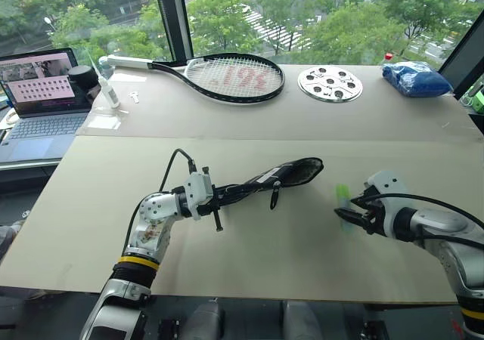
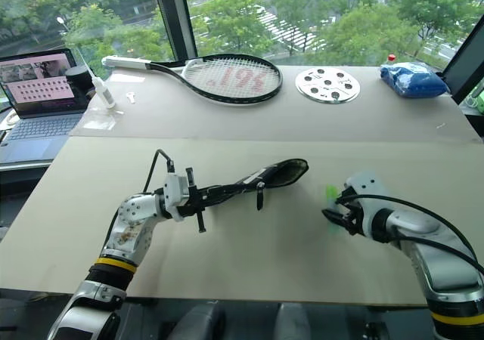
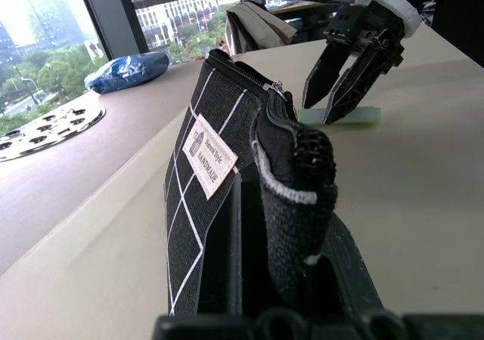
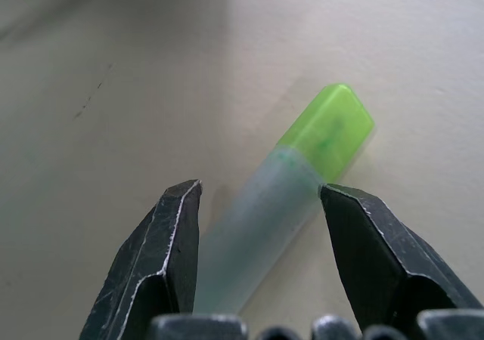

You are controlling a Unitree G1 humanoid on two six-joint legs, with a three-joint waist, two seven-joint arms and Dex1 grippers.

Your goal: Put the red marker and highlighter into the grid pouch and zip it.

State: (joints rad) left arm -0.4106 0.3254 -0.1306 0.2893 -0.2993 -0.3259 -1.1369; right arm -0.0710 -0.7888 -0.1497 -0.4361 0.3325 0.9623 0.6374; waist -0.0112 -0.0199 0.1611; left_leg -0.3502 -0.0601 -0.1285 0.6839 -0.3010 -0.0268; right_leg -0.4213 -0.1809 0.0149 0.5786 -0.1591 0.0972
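My left gripper (image 1: 225,193) is shut on one end of the grid pouch (image 1: 281,174), holding it lifted off the table with its open mouth toward the right. The pouch's white label (image 3: 209,156) and zipper edge face the left wrist camera, and its pull strap (image 1: 274,196) hangs down. The pale green highlighter (image 4: 291,193) lies flat on the table to the right of the pouch. Just above it, my right gripper (image 1: 345,213) is open, one finger on each side of the barrel and not touching it. The red marker is out of view.
Along the back of the table lie a tennis racket (image 1: 231,77), a round perforated metal disc (image 1: 330,83) and a blue bag (image 1: 416,78). A laptop (image 1: 41,91) and a white bottle (image 1: 107,89) stand at the back left. The tan tabletop (image 1: 287,257) reaches to the near edge.
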